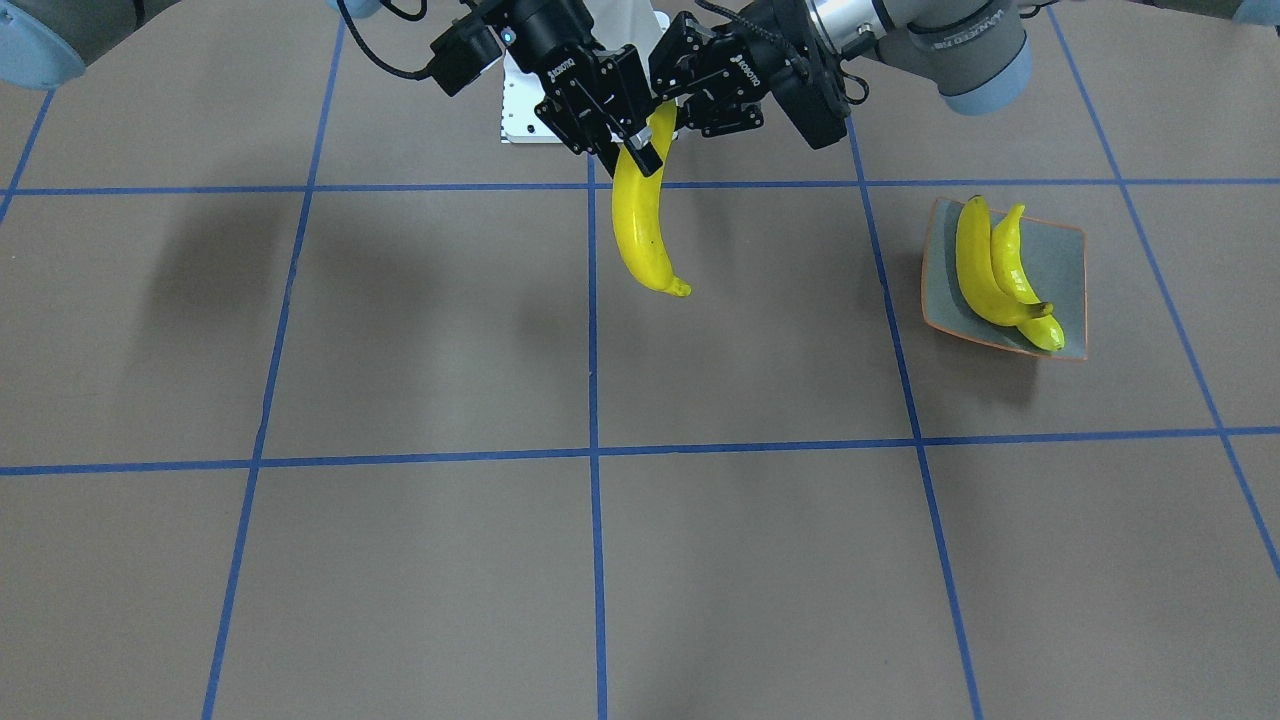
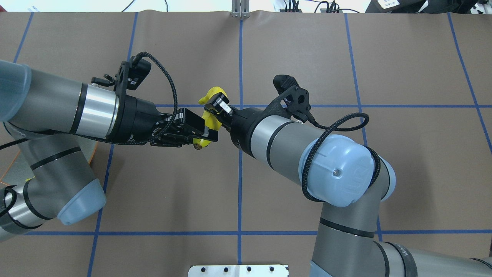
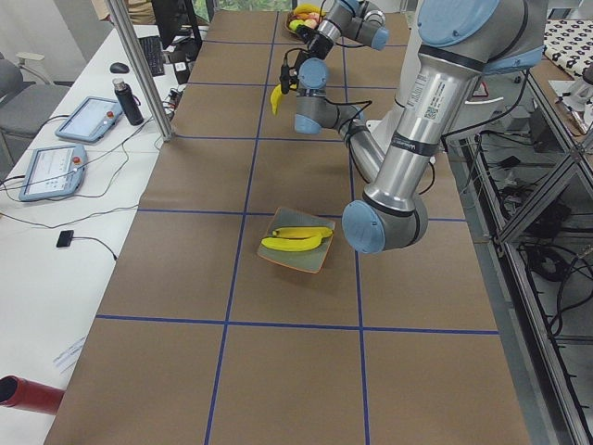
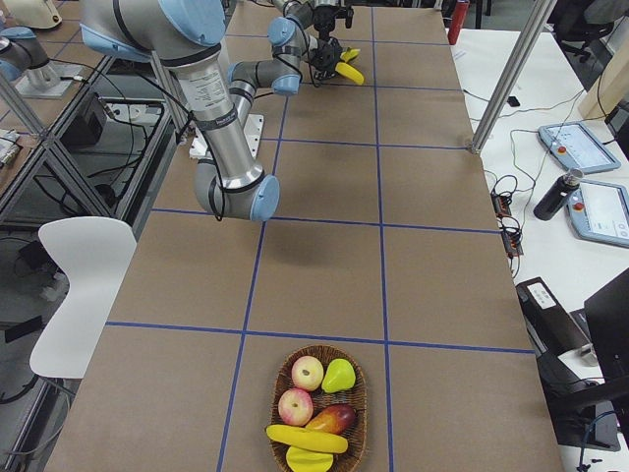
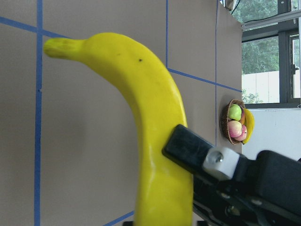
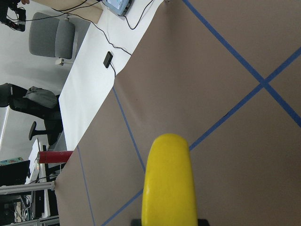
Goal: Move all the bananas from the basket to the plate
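Looks like a handoff at top center: the right gripper (image 1: 635, 155) clamps the banana (image 1: 635, 235), can't tell if the left gripper (image 1: 685, 112) has closed, and it needs a firm hold before heading to the plate (image 1: 1065, 280) at right.

- The right gripper (image 1: 632, 155) and left gripper (image 1: 672, 112) crowd together at the top of the hanging banana (image 1: 640, 235), with barely a gap between them.
- Open table (image 1: 780, 330) runs from that banana's lower tip to the plate (image 1: 1065, 285).
- Two bananas (image 1: 985, 270) lie across the plate's middle; a bare strip lies beyond them.
- The left arm's elbow (image 3: 383, 225) seems to overhang the plate's robot-side edge.
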Tool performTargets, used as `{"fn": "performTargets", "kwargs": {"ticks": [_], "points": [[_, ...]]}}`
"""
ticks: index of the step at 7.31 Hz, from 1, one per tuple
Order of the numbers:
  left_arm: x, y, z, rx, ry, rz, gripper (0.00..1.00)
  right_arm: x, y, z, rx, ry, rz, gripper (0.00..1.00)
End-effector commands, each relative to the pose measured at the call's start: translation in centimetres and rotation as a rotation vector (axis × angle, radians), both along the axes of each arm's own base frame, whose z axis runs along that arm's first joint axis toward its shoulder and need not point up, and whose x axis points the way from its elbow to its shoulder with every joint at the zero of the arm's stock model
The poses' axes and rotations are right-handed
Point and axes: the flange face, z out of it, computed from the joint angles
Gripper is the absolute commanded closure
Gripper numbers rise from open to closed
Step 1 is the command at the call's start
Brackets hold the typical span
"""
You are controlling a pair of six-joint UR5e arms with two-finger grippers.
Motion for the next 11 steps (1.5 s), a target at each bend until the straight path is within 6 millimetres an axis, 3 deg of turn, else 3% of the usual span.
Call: {"fn": "performTargets", "kwargs": {"ticks": [1, 2, 4, 5, 7, 10, 11], "points": [[-0.1, -0.1, 0.2, -0.004, -0.003, -0.003, 1.0, 0.1, -0.1, 0.4, 0.031, 0.03, 0.007, 0.3], [-0.1, -0.1, 0.5, -0.007, -0.007, -0.004, 1.0, 0.8, -0.2, 0.2, 0.062, 0.041, 0.04, 0.0], [-0.3, -0.2, 1.4, -0.017, -0.02, -0.01, 1.0, 4.0, 0.6, -0.6, 0.126, 0.033, 0.038, 0.0], [-0.7, -0.1, 3.2, -0.036, -0.045, -0.013, 1.0, 5.4, -0.2, -0.1, 0.129, 0.104, 0.037, 0.0], [-2.8, 0.1, 9.3, -0.024, -0.138, -0.093, 1.0, 8.6, -4.1, 3.3, 0.064, 0.343, -0.024, 0.0], [-9.4, 3.7, 20.2, 0.116, -0.347, -0.108, 1.0, 14.0, -7.6, 12.2, 0.108, 0.569, -0.141, 0.0], [-11.6, 4.0, 23.2, 0.167, -0.414, -0.118, 1.0, 15.9, -8.5, 14.9, 0.139, 0.643, -0.184, 0.0]]}}
